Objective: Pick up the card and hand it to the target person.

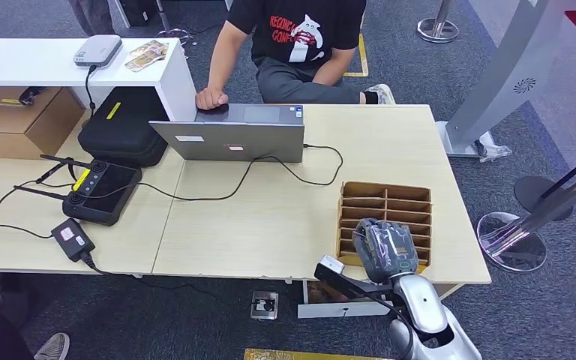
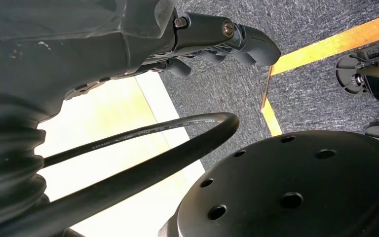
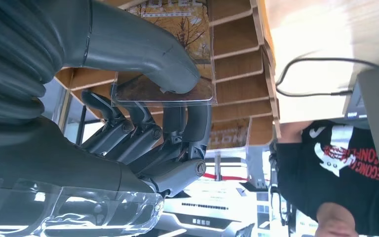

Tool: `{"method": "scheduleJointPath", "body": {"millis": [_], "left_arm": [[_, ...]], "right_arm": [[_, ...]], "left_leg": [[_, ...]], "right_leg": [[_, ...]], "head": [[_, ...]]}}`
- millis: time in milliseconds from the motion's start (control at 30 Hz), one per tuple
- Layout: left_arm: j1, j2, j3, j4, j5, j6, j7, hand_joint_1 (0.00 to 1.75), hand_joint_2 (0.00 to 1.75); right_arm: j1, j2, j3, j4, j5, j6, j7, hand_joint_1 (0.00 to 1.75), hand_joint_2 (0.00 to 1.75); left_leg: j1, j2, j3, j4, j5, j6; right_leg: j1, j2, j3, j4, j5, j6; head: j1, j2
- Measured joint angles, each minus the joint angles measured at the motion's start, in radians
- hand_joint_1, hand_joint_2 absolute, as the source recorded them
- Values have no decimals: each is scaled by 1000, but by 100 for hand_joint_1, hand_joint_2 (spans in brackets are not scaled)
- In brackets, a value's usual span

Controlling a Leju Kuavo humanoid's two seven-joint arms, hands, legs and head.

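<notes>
So the right hand (image 3: 143, 113) pinches the card (image 3: 177, 54) over the slotted holder (image 1: 384, 210). Lift it straight out before swinging toward the person (image 1: 300, 45). Left hand's (image 2: 212, 39) fingers look curled, empty.

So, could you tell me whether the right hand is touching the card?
Touching. In the right wrist view, the right hand pinches the card: thumb pressed on one face, fingers behind it.

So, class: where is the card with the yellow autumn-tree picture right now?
The card with the yellow autumn-tree picture is pinched in the right hand, over the brown slotted cardboard rack at the light wooden table's right front.
</notes>
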Motion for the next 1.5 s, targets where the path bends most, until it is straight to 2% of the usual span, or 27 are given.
{"method": "scheduleJointPath", "body": {"millis": [133,267,567,733,900,1333,1367,1400,1500], "left_arm": [[0,0,0,0,0,0,-1,0,175],[0,0,0,0,3,0,-7,0,175],[0,0,0,0,-10,0,-12,0,175],[0,0,0,0,-15,0,-11,0,175],[-2,2,0,0,-17,-4,-9,0,175],[-2,2,0,0,-11,-9,-11,0,175],[-2,2,0,0,-11,-9,-11,0,175],[-2,2,0,0,-10,-9,-11,0,175],[-2,2,0,0,-8,-9,-11,0,175]], "right_arm": [[-1,0,-1,-7,-1,-8,-3,175,175],[-10,0,-3,-23,-6,-68,-22,174,175],[-118,-1,-31,-69,-24,-148,-58,175,175],[-150,-3,-32,-70,-36,-156,-64,175,175],[-369,15,-15,25,-98,-140,-108,175,175],[-596,127,67,301,-126,-133,-123,175,175],[-604,134,70,318,-129,-134,-122,170,175],[-611,140,74,333,-130,-135,-121,156,175],[-629,156,79,374,-132,-139,-118,30,175]], "left_leg": [[0,0,0,0,0,0],[0,0,0,0,0,0],[0,0,0,0,1,-1],[0,0,0,0,1,-1],[0,0,0,0,3,-3],[1,0,0,0,4,-4],[1,0,0,0,4,-4],[1,0,0,0,4,-4],[1,0,0,0,4,-4]], "right_leg": [[0,0,0,0,0,0],[0,0,0,0,0,0],[0,1,0,0,2,-1],[0,1,0,0,2,-1],[0,1,0,1,3,-2],[0,0,0,2,3,-2],[0,0,0,2,3,-2],[0,0,0,2,3,-2],[0,0,0,2,3,-2]], "head": [[0,0],[0,0],[0,0],[0,0],[0,0],[0,0],[0,0],[0,0],[0,0]]}}
